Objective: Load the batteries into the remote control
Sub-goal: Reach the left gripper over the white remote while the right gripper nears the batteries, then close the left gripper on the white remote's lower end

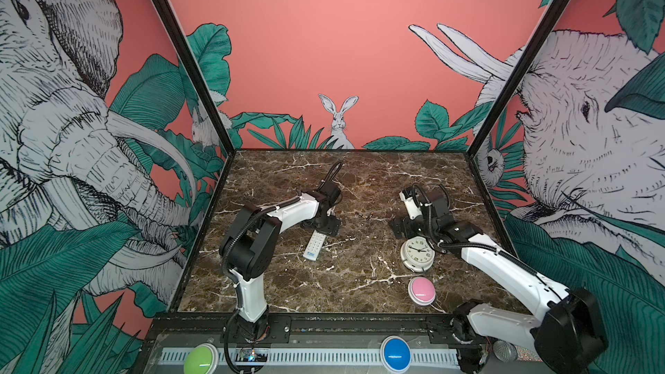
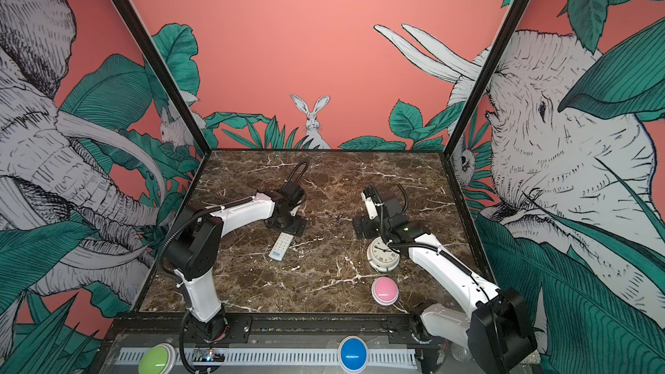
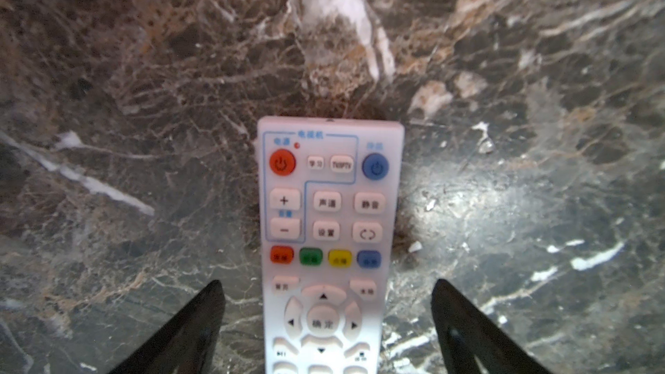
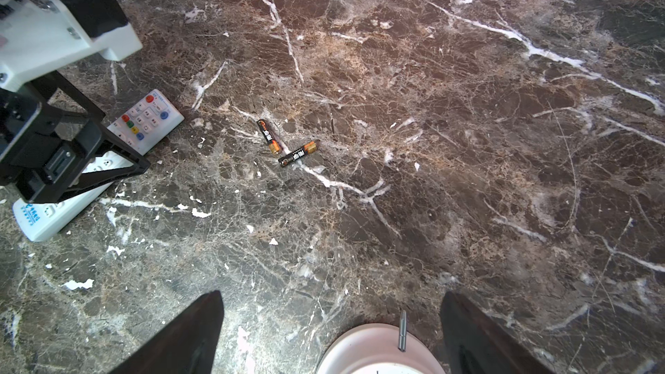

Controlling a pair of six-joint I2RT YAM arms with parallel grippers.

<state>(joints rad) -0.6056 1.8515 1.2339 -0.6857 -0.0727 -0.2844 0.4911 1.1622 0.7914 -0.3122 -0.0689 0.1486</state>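
On the table [image 1: 360, 282], left of the clock [image 1: 417, 253]: remote [image 1: 314, 245], well apart from the clock, lying flat, buttons up, slanted.
Remote ends: the blue-logo end is about level with the clock. The coloured-button end is farther back, under the left claw.
Remote in other views: seen too in a top view [image 2: 281, 246], in the left wrist view [image 3: 325, 246] and partly in the right wrist view [image 4: 149, 122].
Left claw [image 3: 328, 282]: over the remote, fingers spread wide, one on each side of its body. A gap shows between each finger and the remote, and nothing is gripped.
Right claw [image 4: 333, 293]: just behind the clock, fingers spread wide, holding nothing. The clock's white rim [image 4: 374, 350] shows between them at the edge of the wrist view.
Batteries [image 4: 268, 136]: two, black and gold, loose on the table behind the clock and toward the remote's side. They lie at an angle with two ends close together. Both top views show them small [image 1: 363, 215].
Pink button [image 1: 421, 290]: just in front of the clock, apart from it.
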